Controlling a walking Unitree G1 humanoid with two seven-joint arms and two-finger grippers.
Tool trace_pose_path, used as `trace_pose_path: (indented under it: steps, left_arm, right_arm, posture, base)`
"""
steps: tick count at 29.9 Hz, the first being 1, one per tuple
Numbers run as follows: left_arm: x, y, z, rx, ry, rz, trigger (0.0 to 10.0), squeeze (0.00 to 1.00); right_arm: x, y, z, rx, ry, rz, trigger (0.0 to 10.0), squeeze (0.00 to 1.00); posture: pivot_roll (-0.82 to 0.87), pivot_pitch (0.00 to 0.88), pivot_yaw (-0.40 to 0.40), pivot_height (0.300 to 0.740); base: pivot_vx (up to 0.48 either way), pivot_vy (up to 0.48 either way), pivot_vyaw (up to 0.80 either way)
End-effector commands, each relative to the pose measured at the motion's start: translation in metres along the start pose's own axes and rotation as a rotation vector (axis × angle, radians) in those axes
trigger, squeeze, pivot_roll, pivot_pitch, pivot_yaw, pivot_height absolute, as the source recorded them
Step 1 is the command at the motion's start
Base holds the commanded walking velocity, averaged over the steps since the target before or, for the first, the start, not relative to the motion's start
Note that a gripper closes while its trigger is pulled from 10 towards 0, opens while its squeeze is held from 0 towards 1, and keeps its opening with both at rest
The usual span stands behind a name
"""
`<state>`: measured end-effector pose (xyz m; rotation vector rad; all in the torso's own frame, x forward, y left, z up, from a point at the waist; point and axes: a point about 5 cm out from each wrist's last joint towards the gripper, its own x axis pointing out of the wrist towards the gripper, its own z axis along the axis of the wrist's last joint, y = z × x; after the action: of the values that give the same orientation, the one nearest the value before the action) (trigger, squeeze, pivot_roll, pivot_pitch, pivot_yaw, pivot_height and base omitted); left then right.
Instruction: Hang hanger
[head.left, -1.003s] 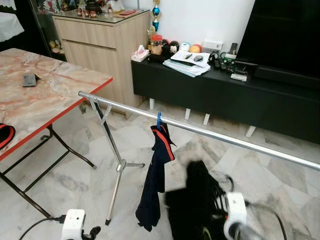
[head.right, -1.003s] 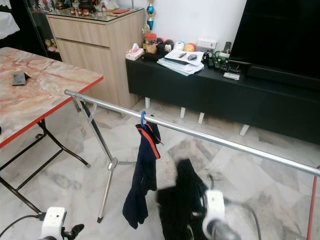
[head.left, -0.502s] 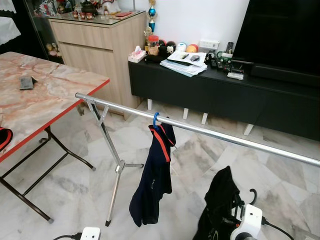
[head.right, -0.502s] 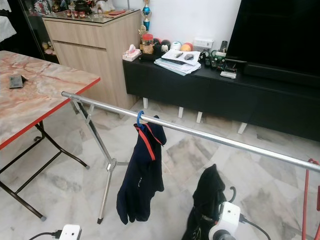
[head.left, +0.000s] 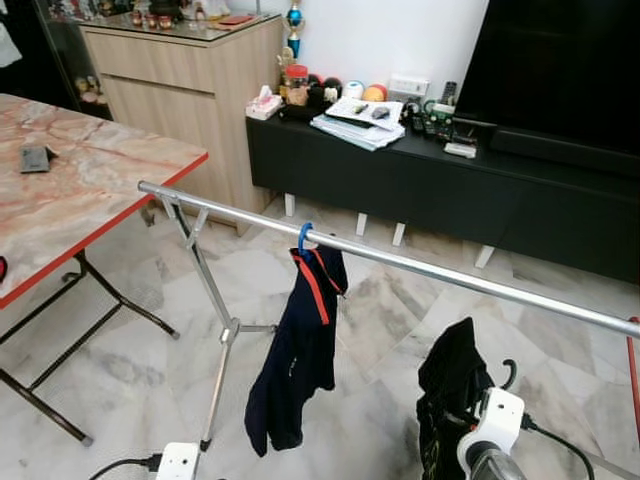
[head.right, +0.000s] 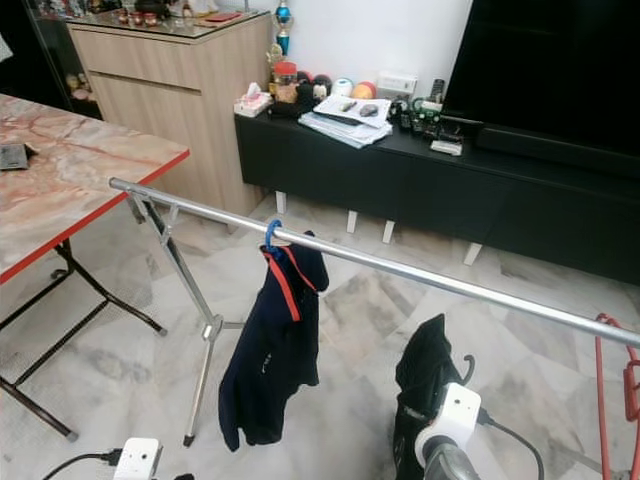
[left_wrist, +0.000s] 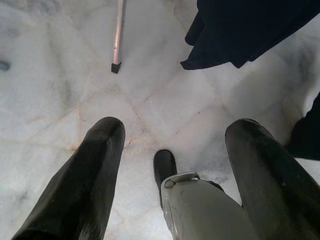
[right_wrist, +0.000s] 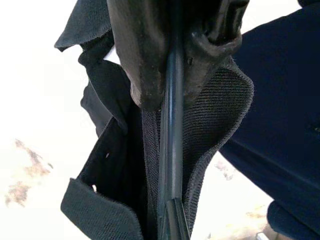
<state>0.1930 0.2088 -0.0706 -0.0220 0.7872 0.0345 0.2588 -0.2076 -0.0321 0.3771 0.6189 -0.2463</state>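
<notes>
Two pincers sit nearest. The right pincer (right_wrist: 170, 75) is pressed together on a dark hanger (right_wrist: 170, 165) draped with a black garment (head.left: 452, 385), held low above the marble floor (head.left: 130, 370), below and in front of the silver rail (head.left: 440, 272); the hanger's black hook (head.left: 510, 372) curls up beside the white wrist. The left pincer (left_wrist: 175, 165) hangs low with its two fingers (left_wrist: 95, 170) spread, pointing at the floor near one foot of the rack's leg (left_wrist: 118, 35).

One rail runs across the room on a tripod stand (head.left: 218, 330). One navy garment (head.left: 300, 360) with a red stripe hangs from it on a blue hanger (head.left: 303, 238), left of the held garment and apart from it.

One table (head.left: 90, 190) with a pink marble top and red edge stands to the left, one dark flat item (head.left: 34, 157) on it.

Farthest, one wooden cabinet (head.left: 180, 80) stands beside one long black TV console (head.left: 420, 180) carrying papers (head.left: 362, 125), a tissue box (head.left: 263, 102) and small clutter, with one large black screen (head.left: 560, 70) above
</notes>
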Motion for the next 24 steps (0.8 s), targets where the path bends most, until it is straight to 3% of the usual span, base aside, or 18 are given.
trace_pose_path:
  steps: [1, 9, 15, 24]
  left_arm:
    - [-0.003, 0.009, -0.007, -0.018, 0.018, 0.030, 10.0, 0.00]
    - [-0.011, 0.024, -0.024, -0.014, 0.098, 0.053, 10.0, 0.00]
    - [-0.015, 0.025, -0.033, -0.009, 0.133, 0.057, 10.0, 0.00]
    - [-0.016, 0.021, -0.040, 0.000, 0.157, 0.046, 10.0, 0.00]
  right_arm:
    - [0.001, 0.004, 0.004, 0.005, -0.019, -0.006, 10.0, 0.00]
    - [0.000, -0.002, -0.002, 0.012, -0.002, -0.055, 10.0, 0.00]
    - [-0.002, -0.005, -0.005, 0.007, -0.002, -0.050, 10.0, 0.00]
    - [-0.002, -0.002, -0.009, -0.008, 0.001, -0.053, 10.0, 0.00]
  posture:
    - [0.07, 0.017, -0.049, 0.740]
    - [0.05, 0.032, -0.019, 0.740]
    - [0.05, 0.026, -0.012, 0.740]
    - [0.04, 0.017, -0.002, 0.740]
  base:
    - [0.000, 0.000, 0.00]
    - [0.000, 0.000, 0.00]
    - [0.000, 0.000, -0.67]
    - [-0.280, 0.000, 0.00]
